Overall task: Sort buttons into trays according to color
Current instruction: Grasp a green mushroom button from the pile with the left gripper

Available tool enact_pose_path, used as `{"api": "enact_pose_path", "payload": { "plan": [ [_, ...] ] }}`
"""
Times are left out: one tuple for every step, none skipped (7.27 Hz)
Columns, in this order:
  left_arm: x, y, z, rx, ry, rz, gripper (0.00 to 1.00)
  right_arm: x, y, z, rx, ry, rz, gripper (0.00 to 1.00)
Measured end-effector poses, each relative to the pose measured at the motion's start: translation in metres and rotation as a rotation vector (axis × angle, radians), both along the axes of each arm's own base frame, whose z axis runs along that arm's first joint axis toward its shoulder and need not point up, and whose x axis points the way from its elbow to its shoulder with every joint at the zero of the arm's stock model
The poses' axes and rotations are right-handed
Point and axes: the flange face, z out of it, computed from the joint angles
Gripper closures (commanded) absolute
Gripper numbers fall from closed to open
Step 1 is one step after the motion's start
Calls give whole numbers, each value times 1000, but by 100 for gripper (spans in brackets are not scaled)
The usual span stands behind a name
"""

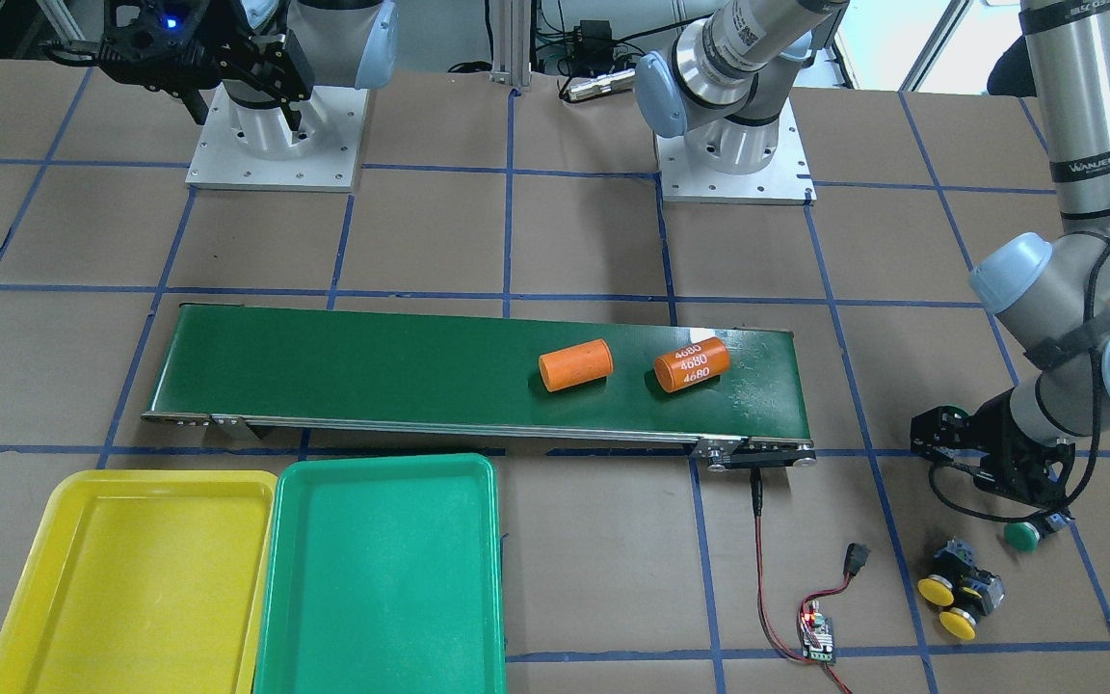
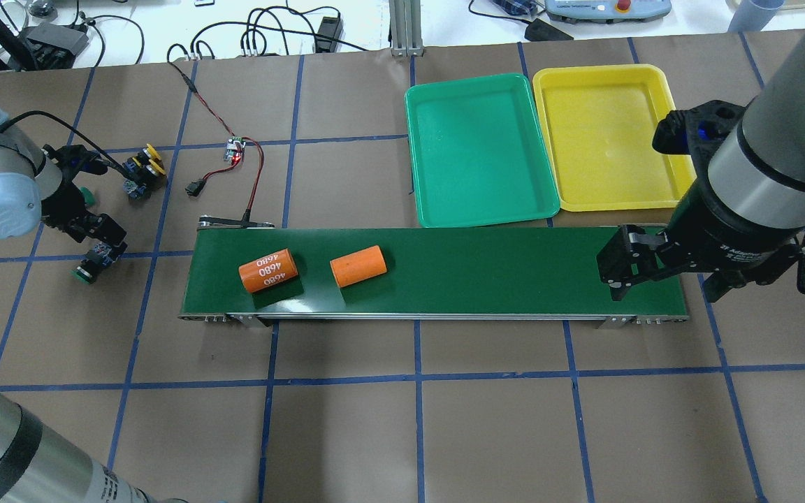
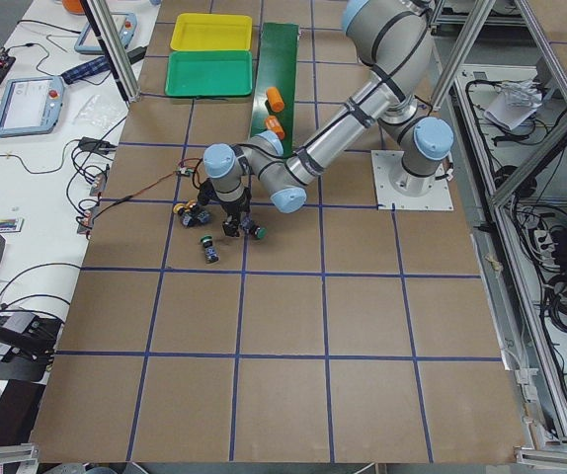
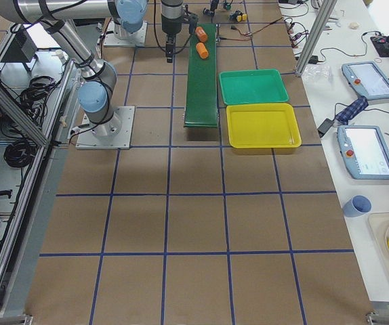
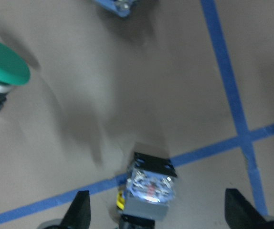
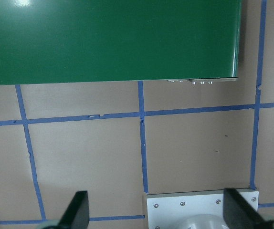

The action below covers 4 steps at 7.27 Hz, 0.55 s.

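Two yellow-capped buttons (image 1: 950, 593) lie together on the table; they also show in the overhead view (image 2: 145, 166). My left gripper (image 5: 158, 212) is open, and its fingertips (image 5: 82, 212) straddle a button's black-grey body (image 5: 149, 188) lying on a blue tape line. In the overhead view this is the green-capped button (image 2: 88, 269) beside the left gripper (image 2: 102, 234). A second green cap (image 5: 3, 69) lies further off. The yellow tray (image 2: 608, 140) and green tray (image 2: 479, 154) stand side by side, both bare. My right gripper (image 2: 619, 269) is open and empty above the table beside the belt.
A long dark-green conveyor belt (image 1: 372, 366) carries two orange cylinders (image 1: 575, 365), one marked 4680 (image 1: 691, 365). A small controller board (image 1: 820, 636) with red-black wires lies between the belt and the buttons. The right arm's base plate (image 6: 199, 210) is below the right gripper.
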Motion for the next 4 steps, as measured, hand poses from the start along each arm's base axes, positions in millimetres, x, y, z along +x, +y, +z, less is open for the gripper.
{"api": "enact_pose_path", "payload": {
  "plan": [
    [2, 5, -5, 14, 8, -6, 85, 0, 0, 0, -1, -1, -1, 0],
    [4, 9, -5, 24, 15, -14, 100, 0, 0, 0, -2, -2, -1, 0],
    [3, 12, 0, 34, 22, -22, 100, 0, 0, 0, -2, -2, -1, 0],
    [-2, 15, 9, 49, 29, -23, 100, 0, 0, 0, -3, -3, -2, 0]
  ]
}}
